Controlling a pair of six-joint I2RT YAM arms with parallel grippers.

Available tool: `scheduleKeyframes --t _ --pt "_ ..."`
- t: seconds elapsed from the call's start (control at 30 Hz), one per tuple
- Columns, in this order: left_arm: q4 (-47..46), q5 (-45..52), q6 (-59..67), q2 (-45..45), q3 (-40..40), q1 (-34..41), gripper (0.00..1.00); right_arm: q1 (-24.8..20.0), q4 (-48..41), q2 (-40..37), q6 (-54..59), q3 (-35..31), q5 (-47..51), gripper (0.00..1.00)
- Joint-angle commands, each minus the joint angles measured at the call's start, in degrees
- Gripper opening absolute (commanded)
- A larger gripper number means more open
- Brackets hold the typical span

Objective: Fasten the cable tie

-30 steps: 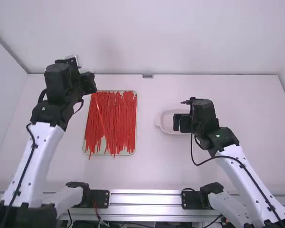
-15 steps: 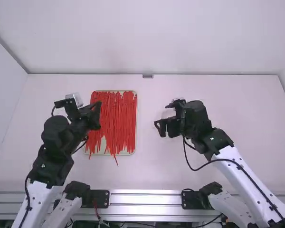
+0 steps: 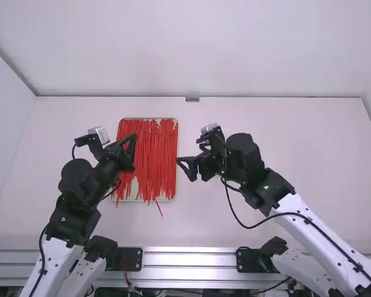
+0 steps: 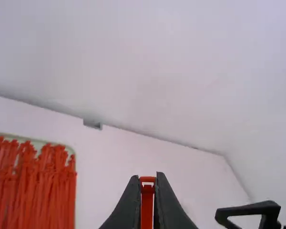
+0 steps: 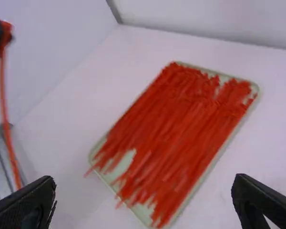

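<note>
A single red cable tie (image 4: 147, 205) is pinched between the fingers of my left gripper (image 4: 147, 183), which is shut on it. In the high view the left gripper (image 3: 128, 143) is raised over the left side of the tray of red cable ties (image 3: 149, 158). In the right wrist view the held tie (image 5: 4, 95) hangs down as a long strand. My right gripper (image 3: 184, 168) hovers just off the tray's right edge, open, with its fingers wide apart and nothing between them (image 5: 143, 191). One of the right gripper's fingers (image 4: 248, 210) shows in the left wrist view.
The pale green tray (image 3: 175, 130) holds a great many loose ties (image 5: 181, 129) lying lengthwise. White table (image 3: 309, 142) spreads bare to the right and at the back. A small grey bracket (image 3: 192, 98) sits at the far table edge.
My left arm has drawn back toward the camera, carrying one tie up off the pile. My right gripper has swung left, from over the white bowl to the tray's right edge.
</note>
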State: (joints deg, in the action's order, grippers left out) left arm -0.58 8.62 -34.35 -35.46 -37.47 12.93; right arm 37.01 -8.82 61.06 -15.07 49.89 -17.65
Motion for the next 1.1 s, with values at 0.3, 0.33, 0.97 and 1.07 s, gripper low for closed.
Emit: scheduleKeyframes --t 0.3,0.33,0.97,1.07 --pt "17.44 7.5 -5.29 -10.54 0.0 0.33 0.02 6.4 9.38 0.44 -4.35 1.79 2.67 0.97" --pt "18.97 8.57 -5.38 -11.37 0.0 0.28 0.01 6.93 9.6 0.44 -4.92 1.77 3.76 0.97" --pt "35.6 15.93 -12.96 -19.82 -0.02 2.69 0.02 9.73 25.4 0.46 -9.55 -10.01 10.03 0.93" --pt "36.09 15.85 -12.96 -19.85 0.0 3.52 0.02 9.94 26.08 0.46 -9.57 -10.8 10.01 0.91"
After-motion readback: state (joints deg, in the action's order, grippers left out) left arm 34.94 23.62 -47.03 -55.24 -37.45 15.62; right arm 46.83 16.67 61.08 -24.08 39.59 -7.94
